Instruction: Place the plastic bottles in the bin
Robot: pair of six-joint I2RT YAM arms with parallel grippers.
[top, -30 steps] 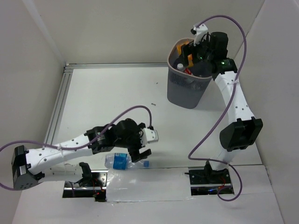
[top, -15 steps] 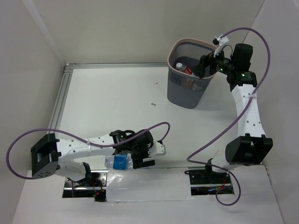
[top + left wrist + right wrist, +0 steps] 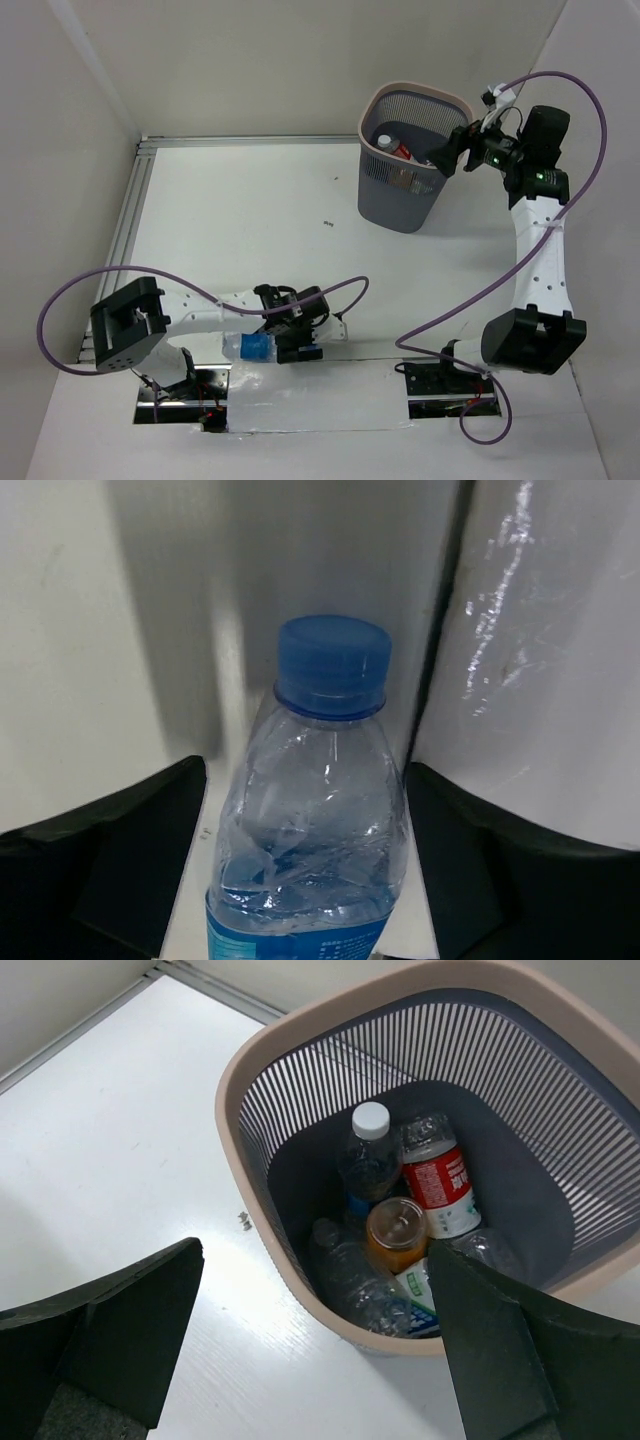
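A clear plastic bottle [image 3: 250,346] with a blue label lies on the table near the front edge. In the left wrist view, the same bottle [image 3: 312,810] shows its blue cap [image 3: 332,660] pointing away from the camera. My left gripper [image 3: 300,340] is open and straddles the bottle's shoulder, with a finger on each side [image 3: 305,775]. The dark mesh bin [image 3: 415,92] stands at the back right. My right gripper [image 3: 455,150] hangs open and empty beside its right rim. In the right wrist view, several bottles lie in the bin [image 3: 235,1100]: a white-capped one [image 3: 368,1150], a red-labelled one [image 3: 437,1180] and an orange one [image 3: 396,1235].
An aluminium rail [image 3: 130,210] runs along the table's left and back edges, with white walls close behind it. A small dark mark [image 3: 327,224] sits mid-table. A shiny plate [image 3: 310,390] covers the front edge between the two arm bases.
My left arm has dropped low and brought its open jaws down around the lying bottle. My right gripper has drawn back out of the bin to the right.
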